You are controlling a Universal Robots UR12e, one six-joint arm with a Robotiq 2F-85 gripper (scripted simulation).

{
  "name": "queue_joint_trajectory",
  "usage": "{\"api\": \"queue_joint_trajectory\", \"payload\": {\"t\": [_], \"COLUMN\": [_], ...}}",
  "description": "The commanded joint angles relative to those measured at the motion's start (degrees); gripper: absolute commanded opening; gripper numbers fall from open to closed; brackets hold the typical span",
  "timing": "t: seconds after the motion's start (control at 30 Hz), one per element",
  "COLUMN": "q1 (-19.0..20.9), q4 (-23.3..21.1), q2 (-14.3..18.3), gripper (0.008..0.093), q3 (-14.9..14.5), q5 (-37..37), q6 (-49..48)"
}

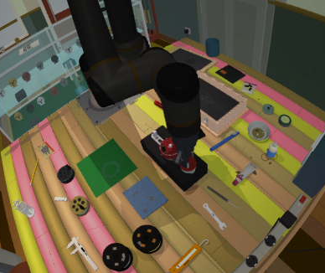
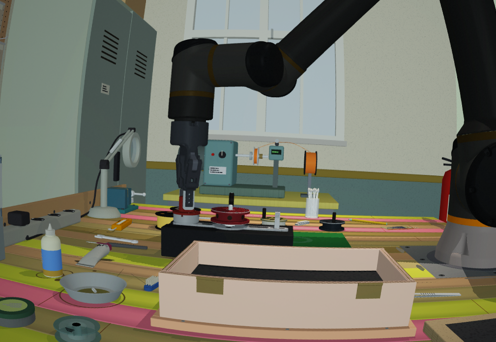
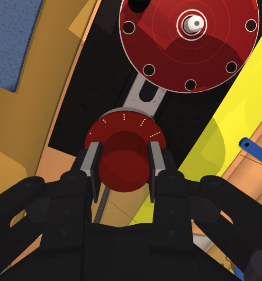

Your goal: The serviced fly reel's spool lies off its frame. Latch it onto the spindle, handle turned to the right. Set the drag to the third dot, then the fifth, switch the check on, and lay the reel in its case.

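The ribbed red drag knob [image 3: 124, 160] stands on a red dial with white dot marks at the near end of the reel frame, and my gripper [image 3: 124, 167] is closed around it from above. Behind it the red spool [image 3: 188, 39] with its ring of holes sits on the white spindle [image 3: 192, 24], its black handle [image 3: 137, 5] at the top edge of the wrist camera's picture. The reel rests on a black block [image 1: 174, 161] in the middle of the bench. The open tan case [image 2: 286, 284] with a dark lining lies beside the block. My fingers cover the knob's sides.
The case's wall [image 1: 223, 121] stands close beside the block. A blue brush [image 1: 224, 141], a grey file [image 1: 223, 197], a wrench [image 1: 213, 215] and a tube [image 1: 243, 173] lie around the block. A blue mat [image 1: 145, 197], a green mat [image 1: 106, 166] and spare spools [image 1: 147, 239] lie on the other side.
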Motion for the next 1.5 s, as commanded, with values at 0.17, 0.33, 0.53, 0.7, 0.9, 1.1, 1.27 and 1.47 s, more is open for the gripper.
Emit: {"api": "queue_joint_trajectory", "payload": {"t": [0.17,0.33,0.53,0.7,0.9,1.1,1.27,1.47], "q1": [-0.01,-0.01,-0.01,-0.01,-0.01,-0.01,-0.01,-0.01], "q4": [-0.04,-0.04,-0.04,-0.04,-0.04,-0.04,-0.04,-0.04], "q2": [-0.03,-0.03,-0.03,-0.03,-0.03,-0.03,-0.03,-0.03], "gripper": [0.008,0.008,0.008,0.008,0.008,0.008,0.008,0.008], "q3": [-0.06,-0.06,-0.06,-0.06,-0.06,-0.06,-0.06,-0.06], "q5": [-0.03,-0.03,-0.03,-0.03,-0.03,-0.03,-0.03,-0.03], "q6": [-8.96,-16.36,-24.23,-29.49,-33.84,-36.03,-36.57,-36.6]}}
